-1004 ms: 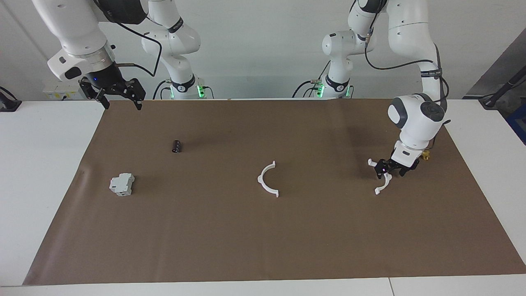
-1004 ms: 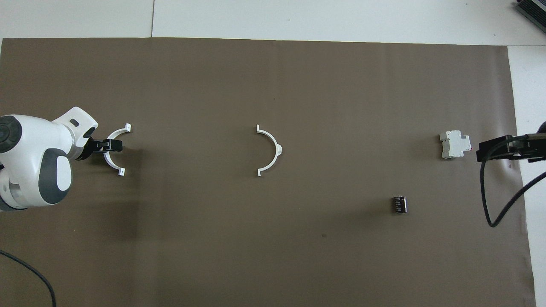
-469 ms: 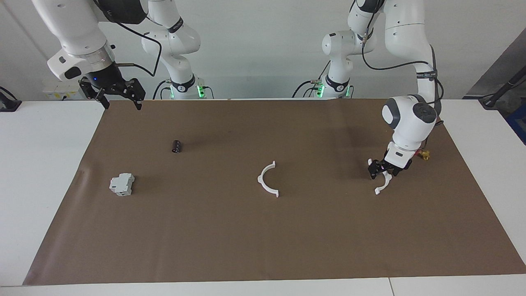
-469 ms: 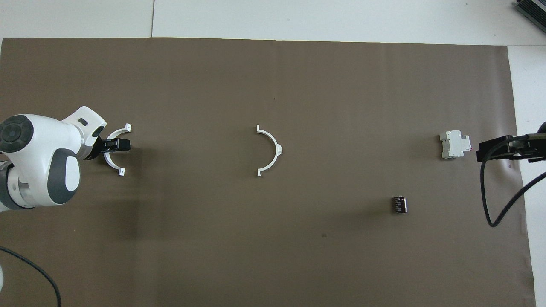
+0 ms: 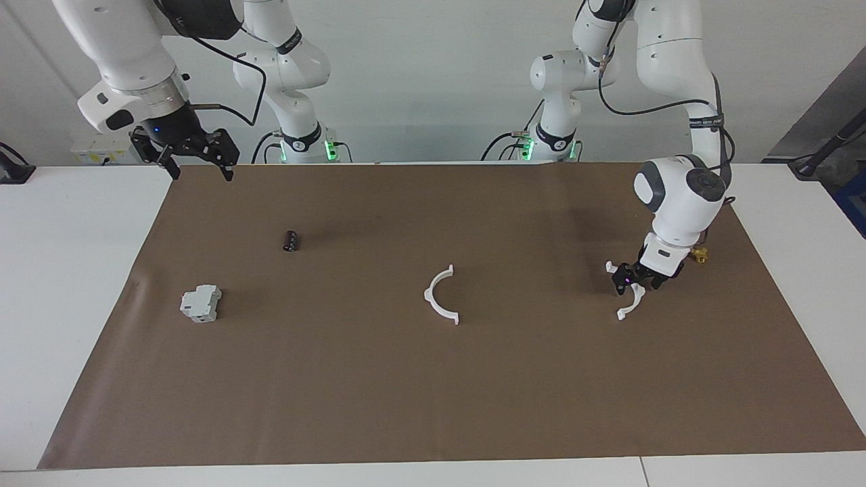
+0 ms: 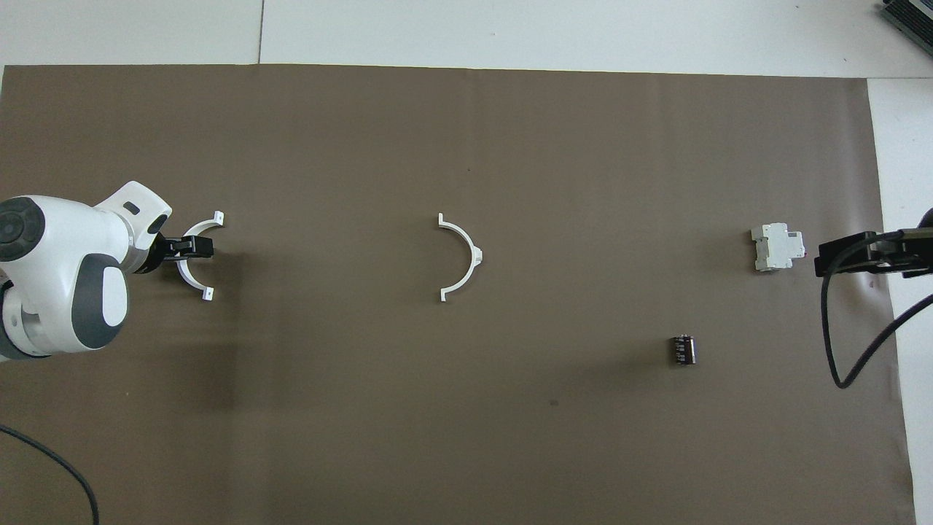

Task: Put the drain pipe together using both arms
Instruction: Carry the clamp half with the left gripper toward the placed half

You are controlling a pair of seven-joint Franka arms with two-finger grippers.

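**A:** Where is the left gripper (image 5: 636, 282)?

**B:** Down low at the left arm's end of the brown surface (image 5: 433, 406), right at one white half-ring (image 5: 631, 303) of the drain pipe. In the overhead view the gripper (image 6: 191, 249) lies across the middle of that half-ring's (image 6: 191, 273) arc, with the two tabbed ends sticking out to either side of it.

**A:** Is it gripping the piece?

**B:** The black fingers are still wide open about the arc, and not yet closed on it. The half-ring lies on the surface, or very close to it.

**A:** And the other half?

**B:** The second half-ring (image 5: 443, 295) lies flat near the middle of the surface, well apart from the left gripper, toward the right arm's end from it. In the overhead view its (image 6: 461, 257) open side faces the first piece.

**A:** What about the right gripper (image 5: 197, 167)?

**B:** It waits raised over the edge of the surface at the right arm's end, fingers spread wide and holding nothing.

**A:** Anything near it?

**B:** A grey blocky device (image 5: 200, 303) and a small dark cylinder (image 5: 290, 240) rest on the surface, both apart from that gripper. A small red-and-yellow valve (image 5: 699, 254) sits just beside the left gripper's wrist.
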